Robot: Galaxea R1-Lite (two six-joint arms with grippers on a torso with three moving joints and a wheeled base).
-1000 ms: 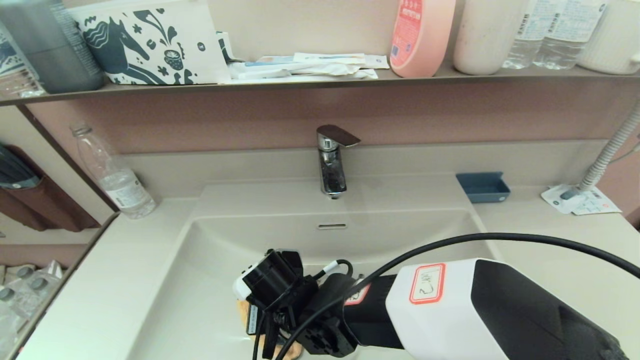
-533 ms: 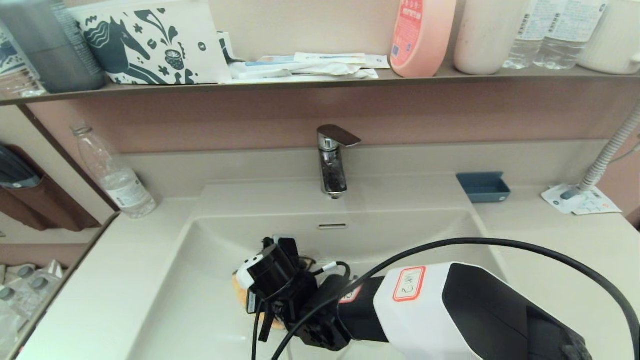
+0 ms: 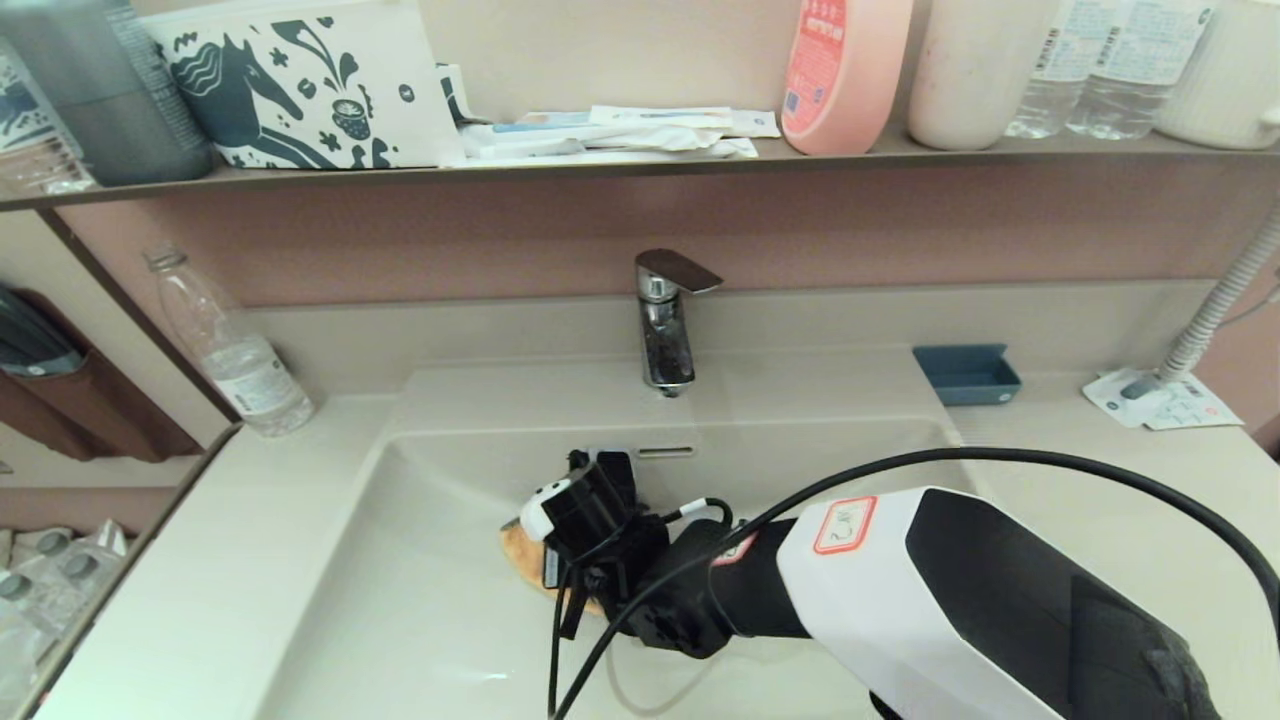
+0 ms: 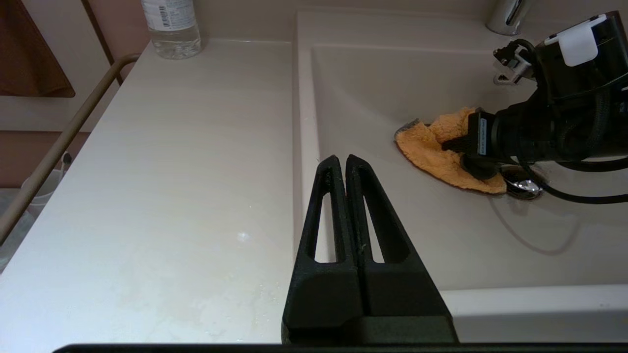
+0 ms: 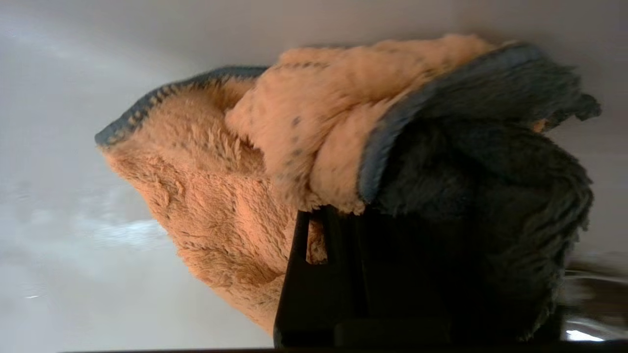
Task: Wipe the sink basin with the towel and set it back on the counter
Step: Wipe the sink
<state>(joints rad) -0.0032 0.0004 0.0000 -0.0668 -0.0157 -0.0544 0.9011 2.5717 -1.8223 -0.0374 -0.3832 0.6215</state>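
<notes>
The orange towel (image 4: pixel 444 157) was held bunched between the clamped fingers of the right gripper (image 4: pixel 466 159) and pressed against the floor of the sink basin (image 3: pixel 400 600), just beside the chrome drain plug (image 4: pixel 522 187) and in front of the faucet (image 3: pixel 664 330). The left gripper (image 4: pixel 346 164) was parked over the bench (image 4: pixel 171 171) at the basin's left rim, its fingers together on nothing. The wiping stroke would likely be done best with steady downward pressure, so that the fuzzy face stayed flat on the glossy surface, and with passes carried toward the unwiped walls. Care would be needed near the drain plug, where a loose corner could snag. A clear water bottle (image 3: pixel 235 360) stood left of the faucet; a blue tray (image 3: pixel 966 374) and a printed leaflet (image 3: pixel 1165 402) lay right of it, clear of the stroke.
</notes>
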